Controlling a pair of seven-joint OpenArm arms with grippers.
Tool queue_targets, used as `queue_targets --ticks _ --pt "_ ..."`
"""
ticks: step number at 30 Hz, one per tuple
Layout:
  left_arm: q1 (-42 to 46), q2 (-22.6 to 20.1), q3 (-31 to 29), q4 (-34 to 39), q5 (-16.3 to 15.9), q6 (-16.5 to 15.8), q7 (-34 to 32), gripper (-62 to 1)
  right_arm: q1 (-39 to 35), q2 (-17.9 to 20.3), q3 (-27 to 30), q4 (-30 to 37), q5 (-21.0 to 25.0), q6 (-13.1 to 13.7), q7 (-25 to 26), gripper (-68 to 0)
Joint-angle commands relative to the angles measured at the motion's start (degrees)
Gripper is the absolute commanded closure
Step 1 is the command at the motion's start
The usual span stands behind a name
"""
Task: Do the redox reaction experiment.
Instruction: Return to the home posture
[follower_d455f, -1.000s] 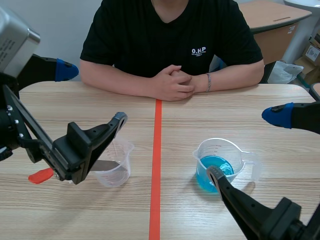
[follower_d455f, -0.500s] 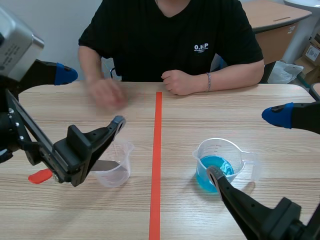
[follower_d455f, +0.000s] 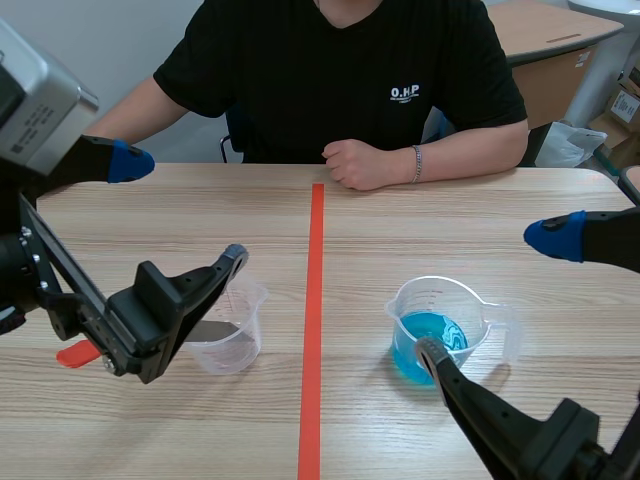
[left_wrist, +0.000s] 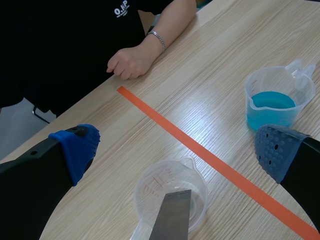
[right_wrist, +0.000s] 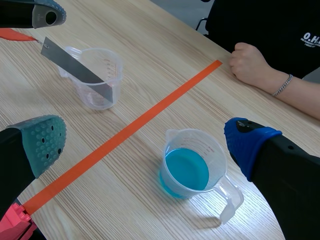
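A clear beaker (follower_d455f: 235, 338) stands left of the orange tape line, with a grey metal strip (follower_d455f: 207, 330) leaning in it. The strip's outer end carries a red piece (follower_d455f: 76, 352). My left gripper (follower_d455f: 180, 208) hangs open above this beaker (left_wrist: 170, 199); the strip (left_wrist: 173, 216) lies under the gap of the gripper (left_wrist: 177, 150). Right of the line stands a handled beaker of blue liquid (follower_d455f: 438, 328). My right gripper (follower_d455f: 492, 293) is open over it, and in the right wrist view that beaker (right_wrist: 189, 162) sits below the gripper (right_wrist: 145, 142).
A person sits across the table, one fist (follower_d455f: 352, 160) resting near the far end of the tape line (follower_d455f: 311, 330). In the right wrist view the left arm's finger (right_wrist: 41, 12) hovers by the strip's red end, and a red block (right_wrist: 17, 225) shows under my near finger.
The person unclasped their hands and drew one hand off the table to the left. My left gripper shifted slightly down. Beakers and the right arm stayed put.
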Motion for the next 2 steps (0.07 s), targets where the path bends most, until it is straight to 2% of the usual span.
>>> queue_targets --ticks 1,2 --pt "0.46 -0.33 -0.24 0.24 -0.31 -0.07 -1.03 -62.3 0.52 -0.13 0.39 0.66 0.22 -0.42 0.57 -67.9" --pt "0.46 -0.33 -0.24 0.24 -0.33 -0.07 -1.16 -62.3 0.52 -0.13 0.39 0.66 0.22 -0.42 0.57 -67.9"
